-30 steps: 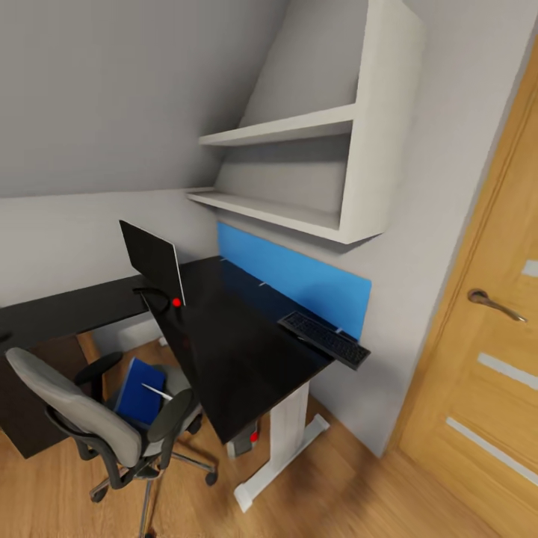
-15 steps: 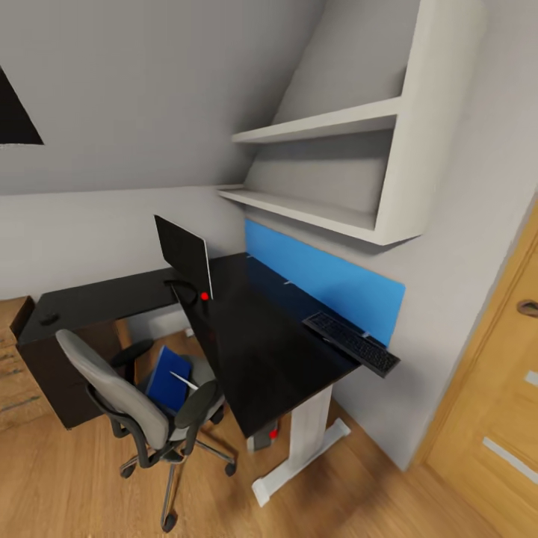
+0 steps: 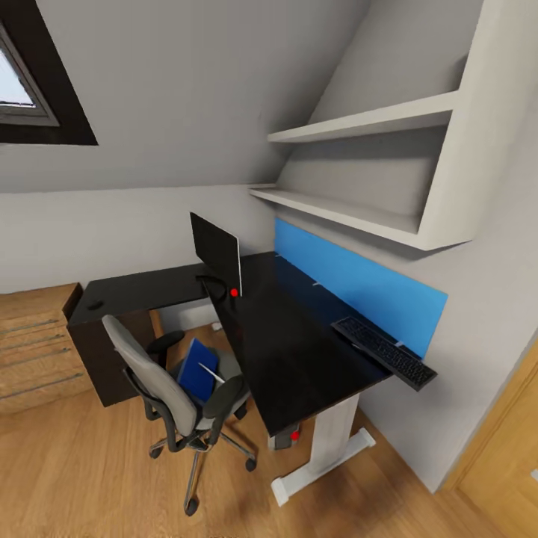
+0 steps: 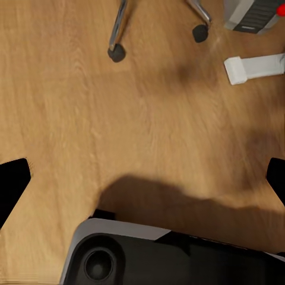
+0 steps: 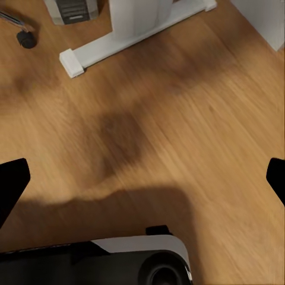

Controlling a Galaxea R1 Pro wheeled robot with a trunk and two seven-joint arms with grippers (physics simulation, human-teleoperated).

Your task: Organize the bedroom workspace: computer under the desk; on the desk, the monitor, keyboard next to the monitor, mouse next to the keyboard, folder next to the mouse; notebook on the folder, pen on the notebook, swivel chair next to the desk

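The robot stands off from the workspace, so the step in hand looks like the approach, with nothing grasped. In each wrist view the fingertips show as dark tips at opposite edges of the picture, wide apart over bare floor: the left gripper [image 4: 142, 178] and the right gripper [image 5: 142, 178] are both spread and empty.

Taking the counter [image 3: 299, 351] as the landmark: the monitor [image 3: 215, 252] stands upright on it near its inner corner, and the keyboard [image 3: 383, 352] lies at its far end, by the blue wall panel [image 3: 359, 288], well apart from the monitor. The computer [image 3: 284, 439] sits under the counter beside its white leg [image 3: 329, 441]. The swivel chair [image 3: 175, 388] is drawn up close to the counter's inner edge, with the folder [image 3: 196, 368] on its seat and the pen [image 3: 211, 371] lying across the folder. I cannot make out the mouse or the notebook.

The next move probably calls for driving nearer, then either shifting the keyboard toward the monitor or lifting the pen off the folder.

The counter top is glossy black and mostly bare. The room has a sloped ceiling with a skylight [image 3: 30, 90], white shelves [image 3: 359, 127] above the counter, a wooden dresser [image 3: 33, 351] beyond its short wing, and plank flooring [image 3: 90, 478].
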